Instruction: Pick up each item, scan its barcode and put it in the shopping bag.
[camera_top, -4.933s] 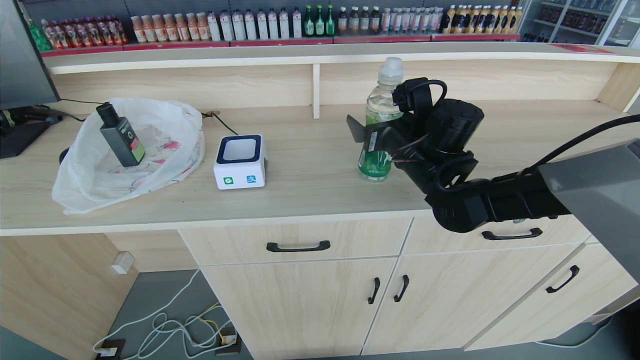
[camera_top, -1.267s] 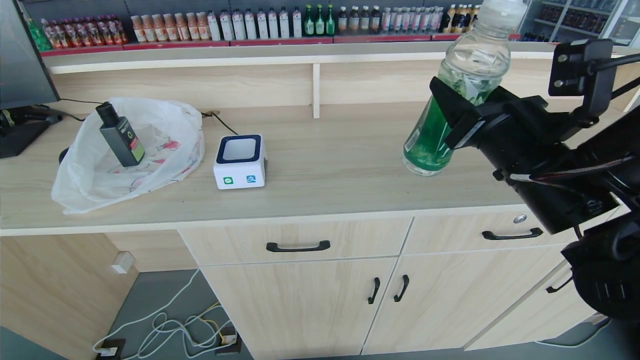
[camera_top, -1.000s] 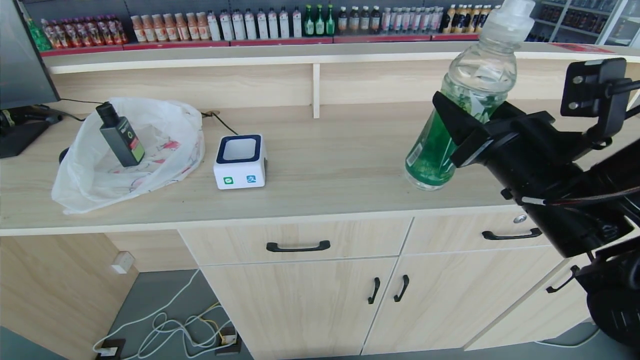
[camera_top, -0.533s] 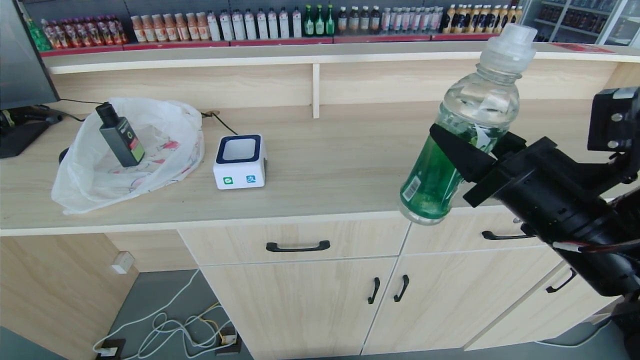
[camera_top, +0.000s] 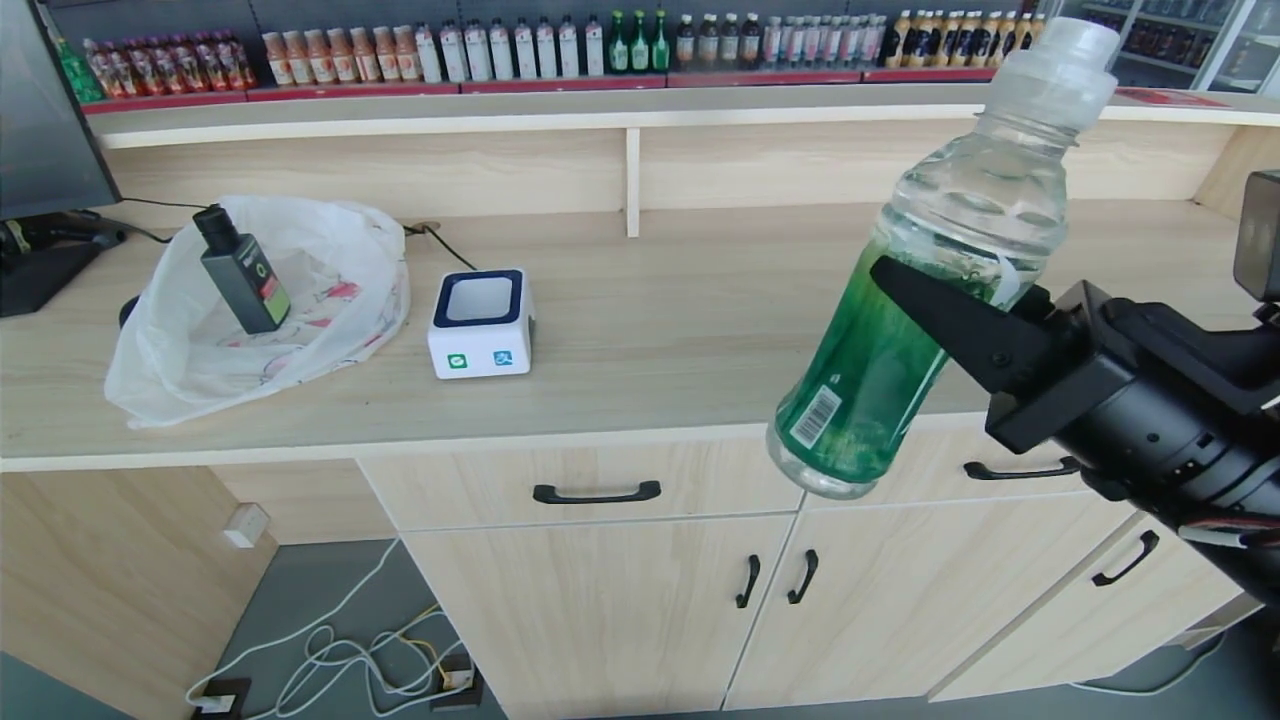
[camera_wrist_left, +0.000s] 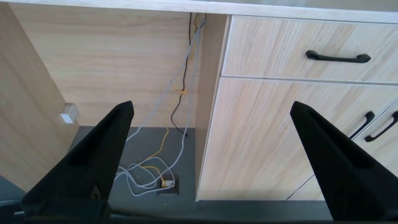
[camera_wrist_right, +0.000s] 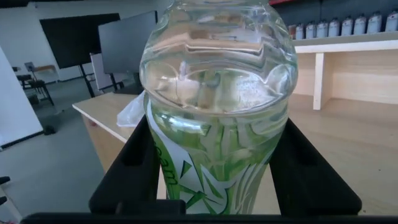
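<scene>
Green drink bottle (camera_top: 860, 400) tilted in the air, well right of scanner (camera_top: 480, 322), right gripper (camera_top: 925, 292) fingers clamped on its middle; left gripper (camera_wrist_left: 211, 155) fingers spread wide; shopping bag (camera_top: 340, 290) on surface (camera_top: 640, 340) holds dark bottle (camera_top: 243, 275)

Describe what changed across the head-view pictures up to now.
The right claw, already around the green drink bottle as it stood on the counter, lifted it. It then drew the bottle past the counter's front edge toward the camera and tilted it, so its barcode now shows. The shopping bag, the dark bottle in it and the scanner stayed put.
</scene>
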